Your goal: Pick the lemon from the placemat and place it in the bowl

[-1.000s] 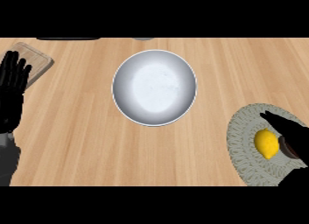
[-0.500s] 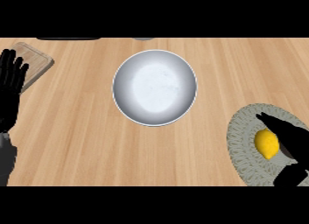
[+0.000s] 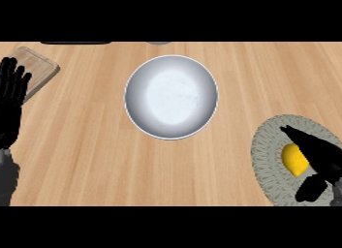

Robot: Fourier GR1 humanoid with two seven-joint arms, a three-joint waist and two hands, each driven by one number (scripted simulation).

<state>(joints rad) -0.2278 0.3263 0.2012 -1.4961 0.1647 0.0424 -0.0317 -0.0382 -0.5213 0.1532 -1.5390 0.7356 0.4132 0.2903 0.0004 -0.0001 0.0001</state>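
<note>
The lemon [image 3: 293, 160] is lying on the grey patterned placemat [image 3: 270, 160] at the lower right of the frame, so it is not yet lifted. The right robot hand [image 3: 320, 157] is lying over the lemon's right side, its dark fingers stretching up and left across the fruit and its thumb hanging below near the mat's lower edge. The fingers are looking nearly straight and are not curling round the lemon, so the robot hand is open and holding nothing; whether it is touching the fruit is not clear. This placing is suggesting an approach from the right, with fingers above and thumb below, ready to close on the lemon.

The bowl [image 3: 172, 97], a white oval dish with a pale rim, is sitting at the upper centre of the frame, well apart from the placemat and holding nothing visible. Bare wooden worktop [image 3: 87, 160] is lying between mat and bowl, so nothing appears to be blocking a carry up and left.

The left robot hand [image 3: 5, 104] is resting open at the left edge, fingers pointing up, holding nothing. Beside its fingertips a wooden board [image 3: 38, 70] is sitting at the upper left, clear of the route. Dark shapes at the top edge are too cut off to identify.
</note>
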